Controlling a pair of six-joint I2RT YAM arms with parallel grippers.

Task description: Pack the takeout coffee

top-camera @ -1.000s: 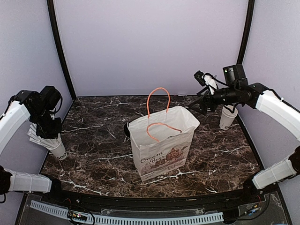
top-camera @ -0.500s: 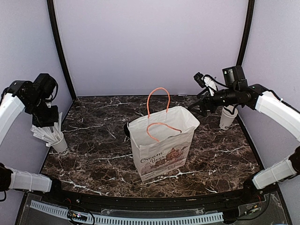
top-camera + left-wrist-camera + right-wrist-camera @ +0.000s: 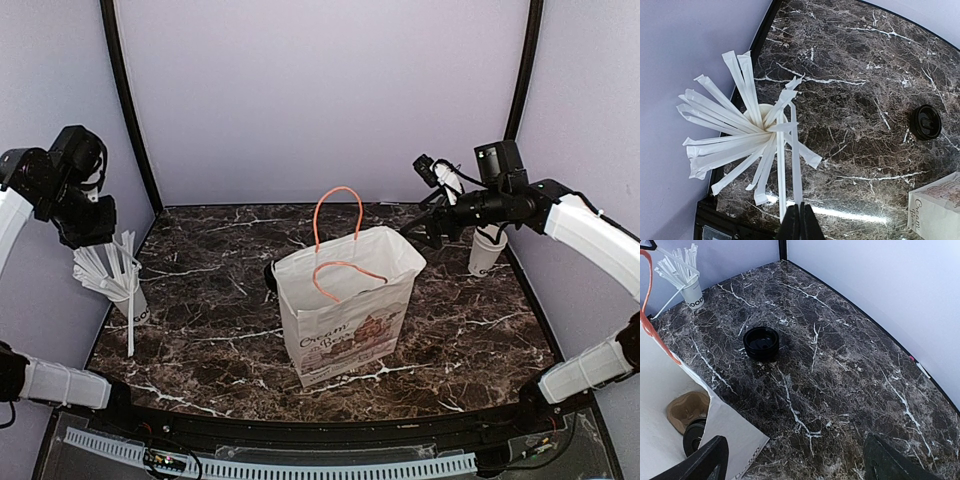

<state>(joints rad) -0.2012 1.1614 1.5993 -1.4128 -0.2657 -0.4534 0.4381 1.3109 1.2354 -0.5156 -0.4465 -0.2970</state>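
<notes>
I log the takeout coffee [image 3: 695, 437] as packed, in my judgement: its black lid shows inside the paper bag [image 3: 345, 340]. My left pincer [image 3: 800, 212] is clamped on a wrapped straw [image 3: 796, 165], not yet bagged; right pincer [image 3: 797, 452] wide, empty.

The white paper bag [image 3: 345, 310] has brown script on its front. From the top view I read "Cream" on the first line. The line beneath seems to start with a "B", but the rest is too small to make out. My left wrist view catches only the bag's corner, where "Crea" is legible. In the right wrist view the cup of straws [image 3: 693, 294] shows black capitals near its base. I read "OOD"; the letter before it is unclear.
</notes>
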